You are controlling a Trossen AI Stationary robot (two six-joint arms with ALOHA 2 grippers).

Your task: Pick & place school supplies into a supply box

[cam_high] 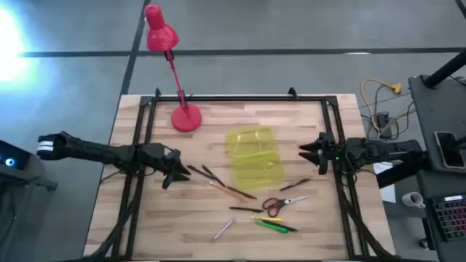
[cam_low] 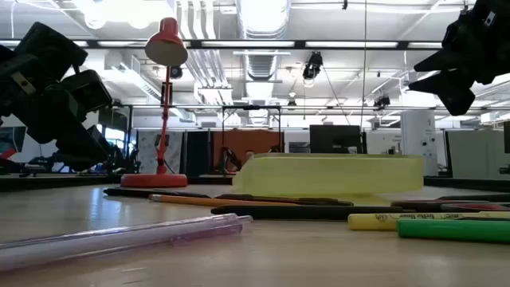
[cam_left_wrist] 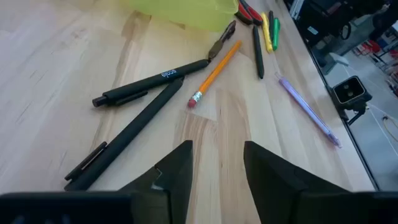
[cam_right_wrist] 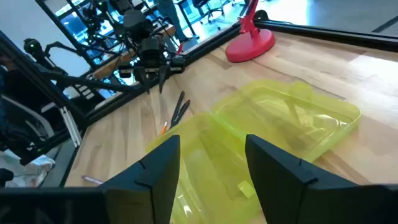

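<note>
Pale wooden table (cam_high: 145, 225) fills my overhead feed, with a red desk lamp (cam_high: 175, 80) standing at its far edge. I see the supply box (cam_high: 255, 156) lying opened flat near the middle, translucent yellow-green, nothing inside it that I can make out. My left gripper (cam_high: 177, 172) hovers above the wood to the left of the box with its fingers spread apart and holding nothing; just ahead of it lie two black pens (cam_left_wrist: 134, 115) and an orange pencil (cam_left_wrist: 214, 73). My right gripper (cam_high: 312, 154) hangs off the box's right side, also parted and empty, looking down over the box. Nearer the front edge lie the red-handled scissors (cam_high: 280, 204), a yellow marker (cam_high: 266, 218), a green marker (cam_high: 273, 226) and a purple pen (cam_high: 223, 230), all on the bare table outside the box.
</note>
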